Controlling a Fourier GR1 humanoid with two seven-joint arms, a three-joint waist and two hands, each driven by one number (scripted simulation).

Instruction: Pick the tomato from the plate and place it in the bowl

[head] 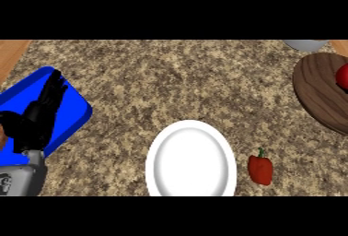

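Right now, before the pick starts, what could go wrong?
The tomato sits half out of view on the wooden plate, so aiming is uncertain. The red pepper beside the white dish could be mistaken for it. The left robot hand, the only one showing, is far across the counter.

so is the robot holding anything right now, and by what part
Nothing is held. The left hand rests open, fingers straight, over the blue tray; the right hand is out of view.
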